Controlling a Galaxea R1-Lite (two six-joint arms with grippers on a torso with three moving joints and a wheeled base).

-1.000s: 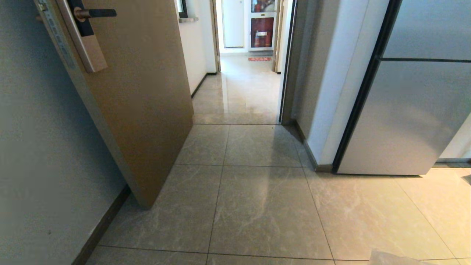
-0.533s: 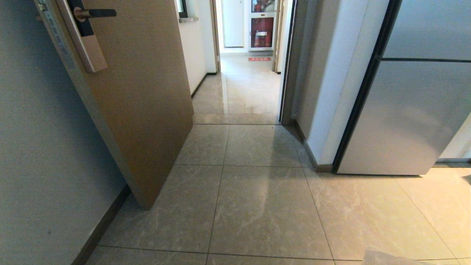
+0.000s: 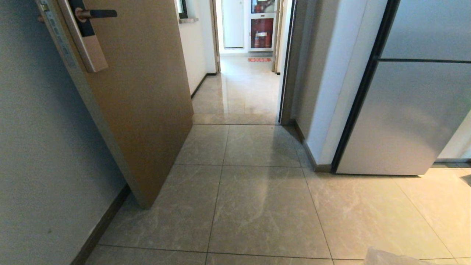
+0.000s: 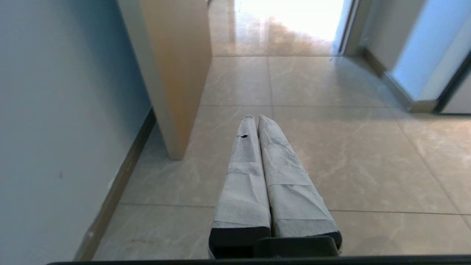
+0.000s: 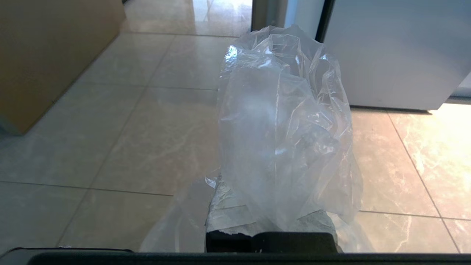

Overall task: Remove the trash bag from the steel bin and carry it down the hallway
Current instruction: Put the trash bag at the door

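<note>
The trash bag (image 5: pixel 283 129) is clamped in the right gripper (image 5: pixel 270 217), whose jaws are closed on its crinkled plastic; it billows over the fingers above the tiled floor (image 3: pixel 265 206). The left gripper (image 4: pixel 254 119) is held empty, jaws pressed together. An open wooden door (image 3: pixel 143 99) is seen at left, the hallway (image 3: pixel 243 88) straight ahead, a grey cabinet (image 3: pixel 415 110) at right.

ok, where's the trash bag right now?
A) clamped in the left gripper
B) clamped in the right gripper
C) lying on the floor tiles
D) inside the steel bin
B: in the right wrist view the clear trash bag bunches up out of the shut right gripper; the left gripper is shut on nothing.
</note>
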